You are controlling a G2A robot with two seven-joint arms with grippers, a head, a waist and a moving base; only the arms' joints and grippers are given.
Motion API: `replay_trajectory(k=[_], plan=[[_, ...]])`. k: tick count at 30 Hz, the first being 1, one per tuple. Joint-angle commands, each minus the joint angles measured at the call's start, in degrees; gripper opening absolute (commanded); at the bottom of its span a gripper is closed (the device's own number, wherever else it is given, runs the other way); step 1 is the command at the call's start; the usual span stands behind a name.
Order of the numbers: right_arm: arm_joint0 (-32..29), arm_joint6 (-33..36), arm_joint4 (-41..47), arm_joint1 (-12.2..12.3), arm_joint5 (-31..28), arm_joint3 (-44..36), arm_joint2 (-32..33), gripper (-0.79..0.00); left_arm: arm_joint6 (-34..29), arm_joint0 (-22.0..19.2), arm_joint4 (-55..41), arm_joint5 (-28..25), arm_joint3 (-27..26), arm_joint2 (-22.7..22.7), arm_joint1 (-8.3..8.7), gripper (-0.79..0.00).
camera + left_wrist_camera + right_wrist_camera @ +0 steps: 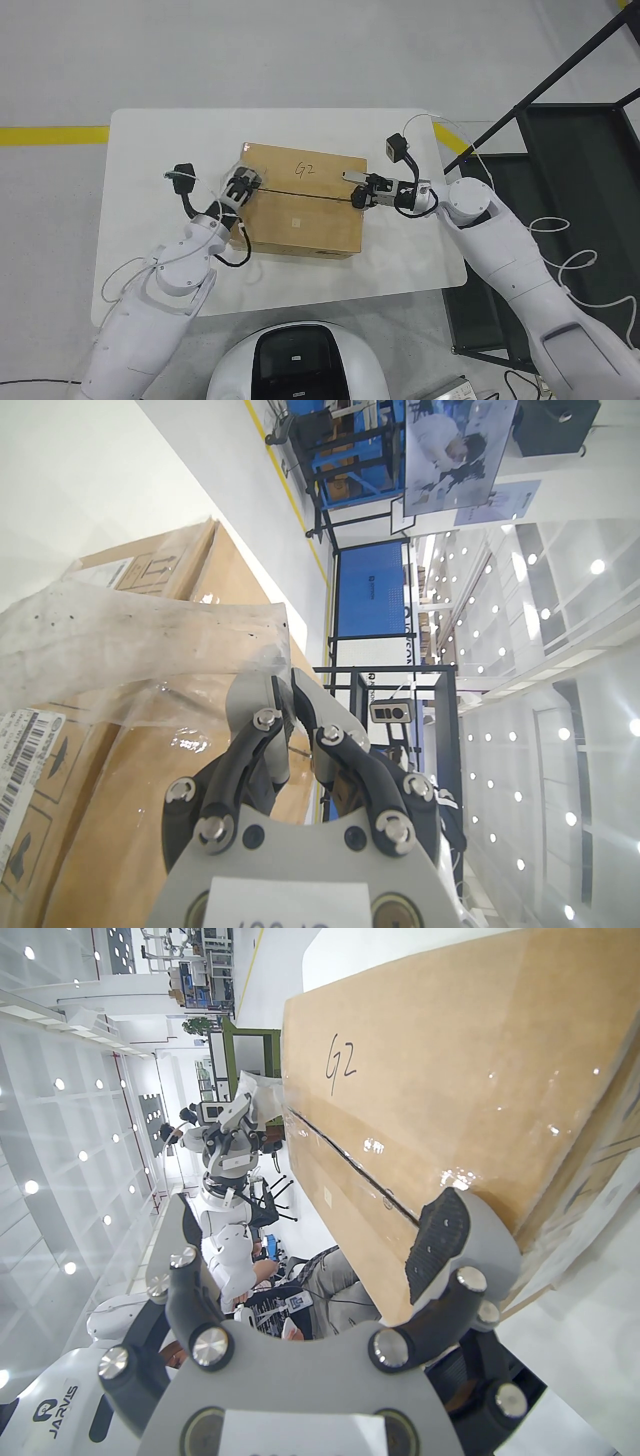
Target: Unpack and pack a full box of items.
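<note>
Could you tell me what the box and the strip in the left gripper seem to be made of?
The box looks like matte brown cardboard, judging by its flaps and centre seam. The strip pinched by the left gripper seems clear plastic packing tape: translucent, shiny, wrinkled, speckled with dirt.

One cardboard box (300, 205); one white surface (150, 150) under it; two top flaps on the box, meeting at one seam (300, 196); one handwritten mark (305, 170) on the farther flap; one small pale square sticker (298, 222) on the nearer flap; one barcode label (25, 750) on the box's side; one strip of clear tape (125, 635), lifted off the box; two grippers, the left gripper (245, 184) and the right gripper (355, 190); one black metal rack (570, 150) beside the surface.
</note>
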Motion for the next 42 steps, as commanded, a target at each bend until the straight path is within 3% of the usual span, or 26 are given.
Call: replay_trajectory(k=[1, 12, 14, 15, 17, 18, 30, 42], plan=[[0.2, 0.2, 0.0, -0.1, 0.0, 0.3, 0.0, 0.000, -0.3, -0.4, 1.5, 0.6, 0.8, 1.2, -0.24, -0.785], [0.3, 0.7, -0.3, -0.7, 0.1, 1.2, 0.2, 0.000, -0.1, -1.0, 6.0, 1.0, 3.1, 4.1, -1.31, -0.785], [0.1, 0.3, 0.2, -0.7, -0.5, 1.3, 0.6, 0.000, 0.0, -1.0, 6.4, 0.8, 3.4, 4.1, -1.45, -0.720], [-0.1, -0.2, 1.1, -0.7, -1.1, 1.3, 1.3, 0.000, 0.0, -0.9, 6.6, 0.6, 3.5, 4.1, -1.52, -0.674], [-0.9, -0.9, 3.4, -0.6, -3.0, 1.4, 3.1, 0.000, 0.5, -0.9, 7.1, 0.3, 3.6, 4.0, -1.66, -0.413], [-1.4, -1.1, 4.5, -0.5, -4.1, 1.3, 4.3, 0.000, 0.9, -0.7, 7.3, -0.1, 3.6, 4.0, -1.74, 0.000], [-12.6, 1.8, 16.5, 1.9, -11.7, -0.7, 19.5, 0.000, 0.6, 0.7, 6.6, -3.3, 1.7, 3.4, -2.49, 0.000], [-18.8, 0.9, 18.8, 2.4, -14.3, 1.4, 26.1, 0.000, 3.3, 0.2, 6.5, -9.2, 2.6, 5.0, -3.91, 0.000]])
